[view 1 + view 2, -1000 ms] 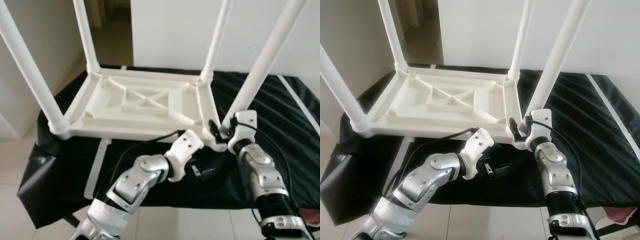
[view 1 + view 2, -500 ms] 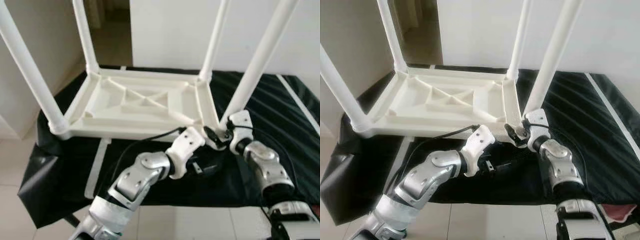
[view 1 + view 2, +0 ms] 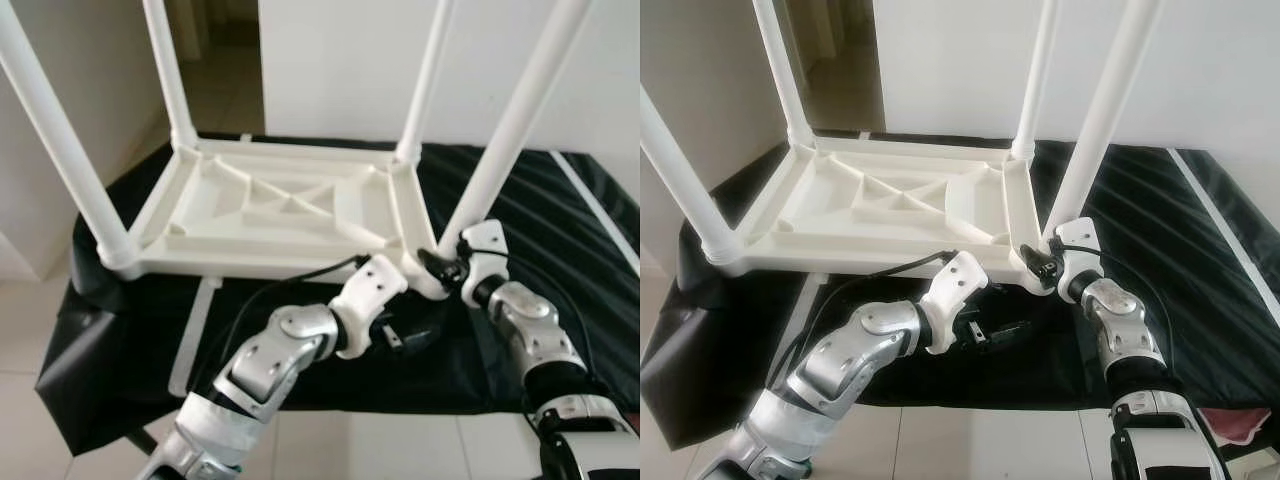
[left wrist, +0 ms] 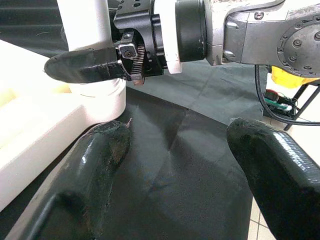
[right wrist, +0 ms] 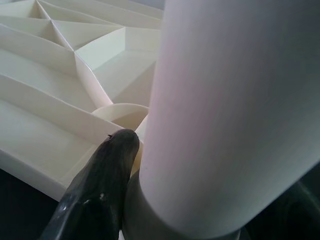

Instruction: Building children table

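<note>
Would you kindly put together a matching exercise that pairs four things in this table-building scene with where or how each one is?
Things:
1. table top
2. black cloth
3. right hand
4. left hand

States:
A. open, low over the cloth beside the near right corner
B. closed around the base of the near right leg
C. upside down, four legs pointing up
D. spread under the table

Pairs: 1-C, 2-D, 3-B, 4-A
</note>
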Robot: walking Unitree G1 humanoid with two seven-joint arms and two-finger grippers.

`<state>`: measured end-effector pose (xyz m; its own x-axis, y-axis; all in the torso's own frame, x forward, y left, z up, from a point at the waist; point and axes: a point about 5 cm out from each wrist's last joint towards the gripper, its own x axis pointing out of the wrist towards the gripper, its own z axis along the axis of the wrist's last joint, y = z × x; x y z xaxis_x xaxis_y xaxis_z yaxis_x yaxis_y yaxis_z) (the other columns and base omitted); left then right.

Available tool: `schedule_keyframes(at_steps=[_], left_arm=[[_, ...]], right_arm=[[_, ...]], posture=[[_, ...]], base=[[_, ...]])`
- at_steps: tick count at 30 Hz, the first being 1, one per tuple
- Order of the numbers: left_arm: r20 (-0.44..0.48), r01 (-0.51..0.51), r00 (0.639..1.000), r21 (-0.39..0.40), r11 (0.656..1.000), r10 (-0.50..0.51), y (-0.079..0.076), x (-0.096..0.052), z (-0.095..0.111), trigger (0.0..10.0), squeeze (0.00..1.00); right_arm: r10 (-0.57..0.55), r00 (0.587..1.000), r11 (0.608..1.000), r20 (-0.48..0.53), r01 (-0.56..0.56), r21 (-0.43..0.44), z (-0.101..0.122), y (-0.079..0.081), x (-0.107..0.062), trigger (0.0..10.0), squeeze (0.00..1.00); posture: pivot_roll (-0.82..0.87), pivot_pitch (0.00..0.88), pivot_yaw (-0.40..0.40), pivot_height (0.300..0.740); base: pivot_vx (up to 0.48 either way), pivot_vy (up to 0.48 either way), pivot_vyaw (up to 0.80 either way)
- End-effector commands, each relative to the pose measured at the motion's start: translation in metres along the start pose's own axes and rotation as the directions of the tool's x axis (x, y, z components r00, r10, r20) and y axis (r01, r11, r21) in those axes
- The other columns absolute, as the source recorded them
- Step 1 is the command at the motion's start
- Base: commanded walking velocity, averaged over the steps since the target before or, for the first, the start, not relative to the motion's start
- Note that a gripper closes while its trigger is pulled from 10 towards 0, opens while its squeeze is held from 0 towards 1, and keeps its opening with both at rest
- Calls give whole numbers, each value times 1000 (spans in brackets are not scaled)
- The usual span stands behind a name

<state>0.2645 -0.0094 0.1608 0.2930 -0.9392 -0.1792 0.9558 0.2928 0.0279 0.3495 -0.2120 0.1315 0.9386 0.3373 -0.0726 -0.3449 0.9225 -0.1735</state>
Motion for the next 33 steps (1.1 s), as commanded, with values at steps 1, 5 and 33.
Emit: schedule_keyframes(at_steps=[1, 5, 33], left_arm=[[-12, -1, 1000, -3, 1000, 1, 1, -1, -1, 10000, 0], [-13, -2, 1000, -4, 1000, 2, 1, -1, -1, 10000, 0], [-11, 4, 1000, -15, 1000, -4, -3, 0, -4, 10000, 0]], right_arm=[[3, 999, 999, -43, 0, 50, -14, 5, -2, 0, 0], [-11, 999, 998, -45, 14, 65, -16, 6, -2, 0, 0], [-638, 757, 700, -139, 646, 304, 11, 58, 9, 10000, 0]], posture=[[42, 0, -41, 740], [42, 0, -41, 740], [52, 0, -76, 740]], base=[[0, 0, 0], [0, 0, 0], [0, 0, 0]])
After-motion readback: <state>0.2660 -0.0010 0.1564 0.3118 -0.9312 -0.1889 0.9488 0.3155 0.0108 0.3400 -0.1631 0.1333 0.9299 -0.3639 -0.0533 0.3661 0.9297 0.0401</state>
